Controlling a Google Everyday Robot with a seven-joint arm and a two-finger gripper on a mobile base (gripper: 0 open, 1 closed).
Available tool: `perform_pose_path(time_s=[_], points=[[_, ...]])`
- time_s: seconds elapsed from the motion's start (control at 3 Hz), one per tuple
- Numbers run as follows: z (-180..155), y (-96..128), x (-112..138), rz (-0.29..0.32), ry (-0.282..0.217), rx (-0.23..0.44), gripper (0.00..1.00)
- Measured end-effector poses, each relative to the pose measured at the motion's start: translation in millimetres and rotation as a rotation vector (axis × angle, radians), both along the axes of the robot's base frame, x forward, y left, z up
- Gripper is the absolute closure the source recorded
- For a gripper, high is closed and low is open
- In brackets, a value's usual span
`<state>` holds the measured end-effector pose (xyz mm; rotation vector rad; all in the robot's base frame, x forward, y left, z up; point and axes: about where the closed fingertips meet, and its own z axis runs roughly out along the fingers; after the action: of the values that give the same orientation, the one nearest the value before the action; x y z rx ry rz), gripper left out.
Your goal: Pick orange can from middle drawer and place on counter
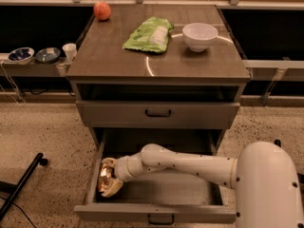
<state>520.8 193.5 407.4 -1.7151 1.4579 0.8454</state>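
Note:
The middle drawer [156, 213] is pulled open below the counter [114, 56]. My white arm reaches into it from the right. My gripper [108, 178] is at the drawer's left end, closing on the orange can [105, 180], a shiny orange-gold can seen between the fingers. The can is low, at or just above the drawer floor. The counter holds other things near its back and shows a pale curved ring mark.
On the counter lie a red-orange fruit [102, 10] at the back left, a green bag [149, 34] in the middle and a white bowl [200, 35] at the right. A shut drawer front [158, 113] sits above. Small bowls and a cup [70, 51] stand on a left shelf.

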Motion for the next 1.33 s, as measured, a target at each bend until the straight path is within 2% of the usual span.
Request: perform_pose_path(time_s=[0.33, 0.67, 1.0, 1.33], points=[[56, -25, -22, 0.017, -0.088, 0.018, 0.74], [88, -51, -33, -0.009, -0.134, 0.021, 0.97], [128, -51, -44, -0.004, -0.167, -0.037, 1.00], [218, -50, -39, 0.000, -0.165, -0.150, 1.00]])
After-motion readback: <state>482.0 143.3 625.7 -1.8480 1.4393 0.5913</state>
